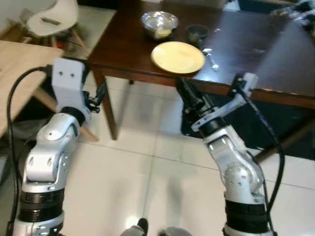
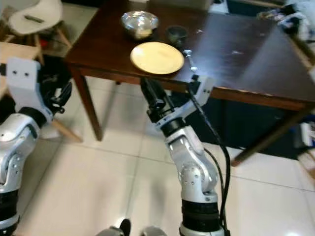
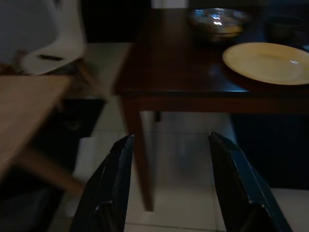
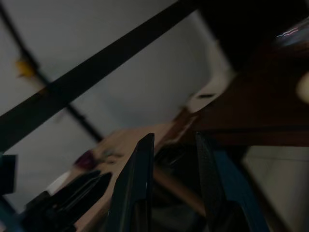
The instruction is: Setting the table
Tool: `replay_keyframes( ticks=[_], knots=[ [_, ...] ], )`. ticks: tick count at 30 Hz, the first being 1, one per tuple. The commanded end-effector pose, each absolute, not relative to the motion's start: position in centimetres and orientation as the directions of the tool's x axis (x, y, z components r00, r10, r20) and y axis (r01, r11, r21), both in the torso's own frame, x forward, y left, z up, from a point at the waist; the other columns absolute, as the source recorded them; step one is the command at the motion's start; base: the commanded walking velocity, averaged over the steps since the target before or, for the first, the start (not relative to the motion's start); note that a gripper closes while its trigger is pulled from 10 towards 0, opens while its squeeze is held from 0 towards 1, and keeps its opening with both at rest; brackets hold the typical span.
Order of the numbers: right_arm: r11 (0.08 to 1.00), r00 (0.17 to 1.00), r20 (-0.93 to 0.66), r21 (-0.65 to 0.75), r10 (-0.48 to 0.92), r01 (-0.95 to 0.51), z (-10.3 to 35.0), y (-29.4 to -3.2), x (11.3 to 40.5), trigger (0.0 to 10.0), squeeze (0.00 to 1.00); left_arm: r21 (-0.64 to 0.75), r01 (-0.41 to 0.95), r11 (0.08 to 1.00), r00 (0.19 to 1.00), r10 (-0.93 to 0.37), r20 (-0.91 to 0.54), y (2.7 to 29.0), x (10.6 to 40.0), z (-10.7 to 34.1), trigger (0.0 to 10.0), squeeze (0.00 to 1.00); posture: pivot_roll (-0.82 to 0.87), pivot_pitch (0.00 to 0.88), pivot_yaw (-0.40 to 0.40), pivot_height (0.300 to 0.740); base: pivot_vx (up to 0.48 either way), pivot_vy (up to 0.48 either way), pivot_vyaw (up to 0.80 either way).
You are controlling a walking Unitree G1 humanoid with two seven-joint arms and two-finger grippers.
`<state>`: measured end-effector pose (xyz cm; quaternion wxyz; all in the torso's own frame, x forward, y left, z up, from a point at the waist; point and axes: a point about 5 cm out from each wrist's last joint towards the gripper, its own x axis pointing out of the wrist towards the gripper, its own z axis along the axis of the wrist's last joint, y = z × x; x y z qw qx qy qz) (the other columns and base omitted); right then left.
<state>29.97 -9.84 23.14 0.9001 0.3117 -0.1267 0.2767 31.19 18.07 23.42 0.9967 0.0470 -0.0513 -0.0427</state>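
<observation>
Dark wood table (image 1: 256,44) on white tile floor (image 1: 147,167) | yellow plate (image 1: 177,56) at near edge, close to left corner | steel bowl (image 1: 159,23) behind plate | dark cup (image 1: 196,33) beside bowl | fork (image 1: 212,60) right of plate | left gripper (image 3: 169,183) fingers spread, empty, below table edge | right gripper (image 4: 171,183) fingers parted, empty, under edge by plate

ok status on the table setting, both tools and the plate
Left tool open, empty, short of the table. Right tool open, empty, just below the table edge. Yellow plate at near edge, beside bowl and cup.
</observation>
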Motion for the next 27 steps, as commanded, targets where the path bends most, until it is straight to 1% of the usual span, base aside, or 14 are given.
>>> replay_keyframes(
  ticks=[1, 21, 23, 27],
  knots=[
    [0.653, 0.819, 0.395, 0.498, 0.415, -0.571, 22.9, -9.9, 29.9, 10.0, 0.0, 0.1, 0.072, 0.992, 0.993, -0.08, 0.082, 18.2, 31.2, 23.0, 10.0, 0.0, -0.03, 0.054, 0.015, 0.74, 0.0, 0.0, 0.7],
    [0.635, 0.801, 0.412, 0.491, 0.434, -0.596, 23.0, -9.6, 29.8, 10.0, 0.0, 0.12, 0.04, 0.992, 0.994, -0.051, 0.092, 18.7, 31.3, 23.7, 10.0, 0.0, -0.01, 0.055, 0.019, 0.74, 0.0, 0.0, 0.7],
    [0.631, 0.798, 0.415, 0.492, 0.436, -0.6, 23.1, -9.6, 29.9, 10.0, 0.0, 0.124, 0.033, 0.992, 0.995, -0.045, 0.089, 18.8, 31.4, 23.9, 10.0, 0.0, -0.01, 0.077, 0.022, 0.74, 0.0, 0.0, 0.71],
    [0.629, 0.798, 0.416, 0.493, 0.436, -0.601, 23.2, -9.7, 30.1, 10.0, 0.0, 0.14, 0.018, 0.99, 0.996, -0.03, 0.088, 19.0, 31.5, 24.1, 10.0, 0.0, 0.0, 0.085, 0.024, 0.74, 0.0, 0.0, 0.7]
  ],
)
